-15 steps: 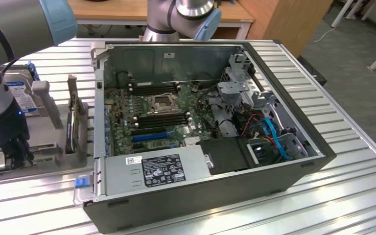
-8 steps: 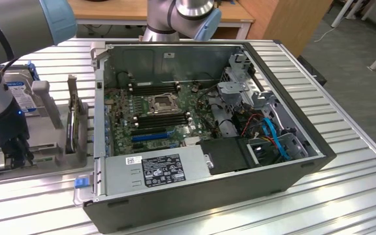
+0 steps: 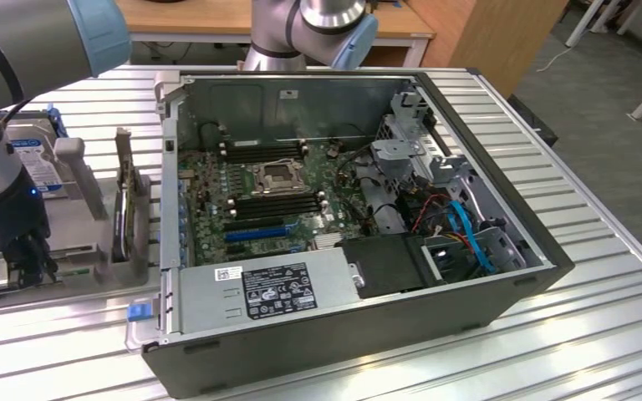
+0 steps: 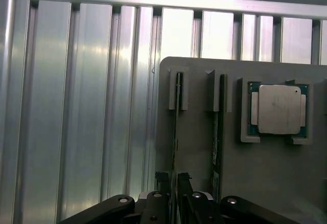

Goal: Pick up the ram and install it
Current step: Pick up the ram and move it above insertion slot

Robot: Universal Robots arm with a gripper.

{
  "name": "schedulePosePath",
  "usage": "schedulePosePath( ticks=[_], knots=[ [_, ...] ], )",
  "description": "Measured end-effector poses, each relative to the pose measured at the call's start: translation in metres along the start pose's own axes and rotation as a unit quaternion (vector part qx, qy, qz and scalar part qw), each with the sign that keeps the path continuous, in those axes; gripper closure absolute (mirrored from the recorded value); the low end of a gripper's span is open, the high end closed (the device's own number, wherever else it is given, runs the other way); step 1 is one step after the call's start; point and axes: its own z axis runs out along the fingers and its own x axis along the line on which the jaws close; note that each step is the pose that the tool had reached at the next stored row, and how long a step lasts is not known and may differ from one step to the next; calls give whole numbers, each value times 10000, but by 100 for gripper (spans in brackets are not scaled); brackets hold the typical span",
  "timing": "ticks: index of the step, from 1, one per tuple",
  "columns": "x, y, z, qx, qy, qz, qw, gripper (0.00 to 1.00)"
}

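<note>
**Step in hand: pick-up of the ram. Installation is not yet begun.**

1. The arm is reaching down at the exterior view's left. The gripper (image 3: pixel 20 271) is hanging low over the grey fixture plate (image 3: pixel 98 271), which is lying on the slatted table (image 3: pixel 588 334) just beside the open computer case (image 3: pixel 388 334).

2. In the wrist view the gripper (image 4: pixel 173 179) is sitting directly over the middle of the ram (image 4: pixel 177 127). The ram is standing on edge in its holder on the fixture plate, with its far end seated between two raised guides. A second stick (image 4: pixel 220 127) is standing parallel in the neighbouring holder, between the ram and the silver CPU chip (image 4: pixel 279 109).

3. Whether the gripper is clamping the ram or merely standing over it cannot be told from these views.

4. Assessment: the work is standing at the grasp point. The ram is showing no sign of being lifted, since its far end is resting in the guides. The black memory slots (image 3: pixel 277 205) inside the case are lying well apart from it, towards the exterior view's right.

5. Requirement for the next move: it is calling for a centred, firm hold and a straight withdrawal along the guides. Any tilt is likely to bind the stick (the neighbouring stick is also standing close alongside).
</note>
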Motion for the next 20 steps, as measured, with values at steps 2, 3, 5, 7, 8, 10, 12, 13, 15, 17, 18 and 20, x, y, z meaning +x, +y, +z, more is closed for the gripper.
schedulePosePath(
  ticks=[2, 3, 5, 7, 8, 10, 12, 13, 15, 17, 18, 20],
  knots=[
    [0, 0, 0, 0, 0, 0, 10000, 79],
    [0, 0, 0, 0, 0, 0, 10000, 79],
    [0, 0, 0, 0, 0, 0, 10000, 80],
    [0, 0, 0, 0, -1, 0, 10000, 87],
    [0, 0, 0, 0, 0, 0, 10000, 89],
    [0, 0, 0, 0, 0, 0, 10000, 89],
    [0, 0, 0, 0, 0, 0, 10000, 89],
    [0, 0, 0, 0, 0, 0, 10000, 89],
    [0, 0, 0, 0, 0, 0, 10000, 89],
    [0, 0, 0, 0, 0, 0, 10000, 89],
    [0, 0, 0, 0, 0, 0, 10000, 89],
    [0, 0, 0, 0, 0, 0, 10000, 89]
  ],
)
